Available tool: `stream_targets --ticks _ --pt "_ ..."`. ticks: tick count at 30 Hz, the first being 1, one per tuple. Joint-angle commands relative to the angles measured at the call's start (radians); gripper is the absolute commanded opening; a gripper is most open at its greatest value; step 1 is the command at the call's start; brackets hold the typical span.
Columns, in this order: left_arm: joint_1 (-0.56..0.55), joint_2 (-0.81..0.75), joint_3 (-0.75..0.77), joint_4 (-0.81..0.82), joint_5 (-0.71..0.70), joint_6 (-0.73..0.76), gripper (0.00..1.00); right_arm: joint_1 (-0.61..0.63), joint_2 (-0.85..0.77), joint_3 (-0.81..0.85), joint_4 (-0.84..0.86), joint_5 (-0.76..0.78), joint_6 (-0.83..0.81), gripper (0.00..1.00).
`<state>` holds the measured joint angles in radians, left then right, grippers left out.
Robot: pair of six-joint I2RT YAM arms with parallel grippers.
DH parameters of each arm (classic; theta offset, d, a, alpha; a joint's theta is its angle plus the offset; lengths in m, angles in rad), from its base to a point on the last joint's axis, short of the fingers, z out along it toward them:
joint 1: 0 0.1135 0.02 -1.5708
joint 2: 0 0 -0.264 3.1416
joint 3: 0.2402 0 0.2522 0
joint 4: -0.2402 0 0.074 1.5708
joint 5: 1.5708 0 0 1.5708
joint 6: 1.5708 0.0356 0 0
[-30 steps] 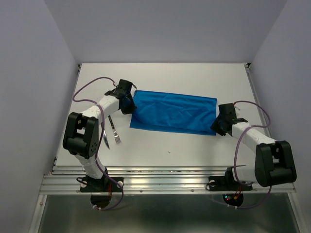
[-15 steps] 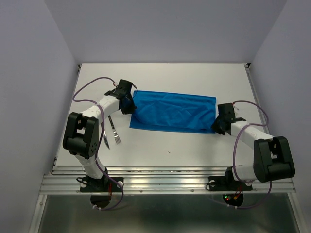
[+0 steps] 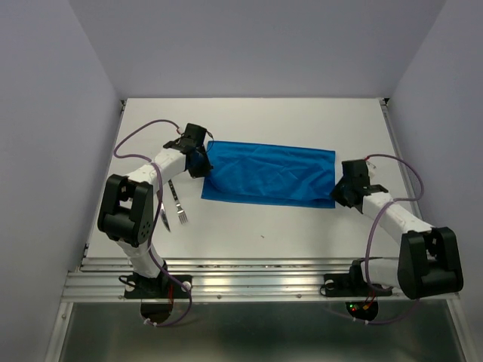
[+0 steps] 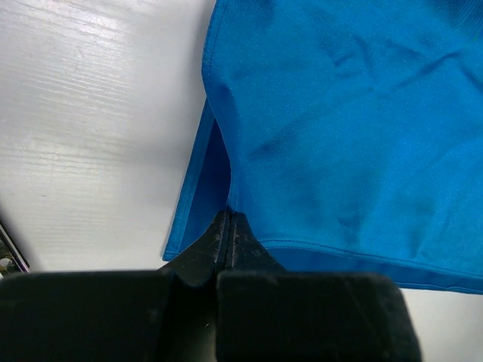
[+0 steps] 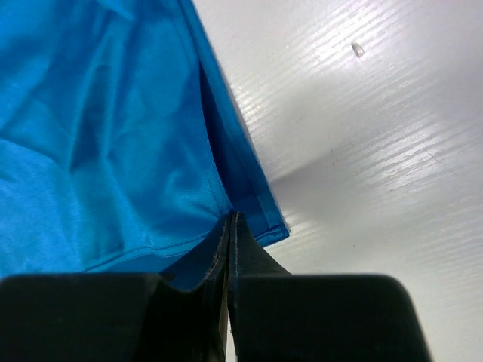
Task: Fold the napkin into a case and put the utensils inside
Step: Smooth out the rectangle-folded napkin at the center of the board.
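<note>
Top view: blue napkin (image 3: 269, 174) lies flat mid-table (image 3: 302, 234), a long rectangle running 9 to 3 o'clock, lightly creased. It is folded double, and both wrist views show a second layer under the top one.

Left gripper (image 3: 202, 162) sits at the napkin's 9 o'clock short edge, slightly toward the near corner. In the left wrist view the fingers are pressed fully together with a pinch of the top cloth layer between the tips. The cloth puckers up at the pinch, and the lower layer edge shows beneath at 8 o'clock of the tips.

Right gripper (image 3: 337, 194) is at the napkin's 4 o'clock corner. In the right wrist view the fingers are also closed tight, with cloth caught between the tips just inside the hemmed corner. The top layer is slightly raised there and the under layer pokes out at 3 o'clock.

Utensils lie off the cloth, at 8 o'clock from the napkin beside the left arm's forearm. Fork (image 3: 178, 202) points its tines toward 6 o'clock. Knife (image 3: 162, 215) is just beside it at its 8 o'clock, partly hidden by the arm. Neither touches the napkin.
</note>
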<state>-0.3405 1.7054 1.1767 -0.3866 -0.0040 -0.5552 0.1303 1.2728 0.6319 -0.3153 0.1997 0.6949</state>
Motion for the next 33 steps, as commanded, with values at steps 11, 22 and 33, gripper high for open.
stream_targets --ticks 11,22,33 --pt "-0.015 -0.055 0.084 -0.051 0.056 0.032 0.0 -0.009 -0.171 0.075 -0.083 0.121 0.011 0.01" --pt "-0.015 -0.121 0.101 -0.087 0.064 0.043 0.0 -0.009 -0.256 0.118 -0.146 0.116 0.014 0.01" --pt "-0.015 -0.092 -0.057 -0.005 0.101 0.044 0.0 -0.009 -0.299 -0.024 -0.194 0.02 0.12 0.01"
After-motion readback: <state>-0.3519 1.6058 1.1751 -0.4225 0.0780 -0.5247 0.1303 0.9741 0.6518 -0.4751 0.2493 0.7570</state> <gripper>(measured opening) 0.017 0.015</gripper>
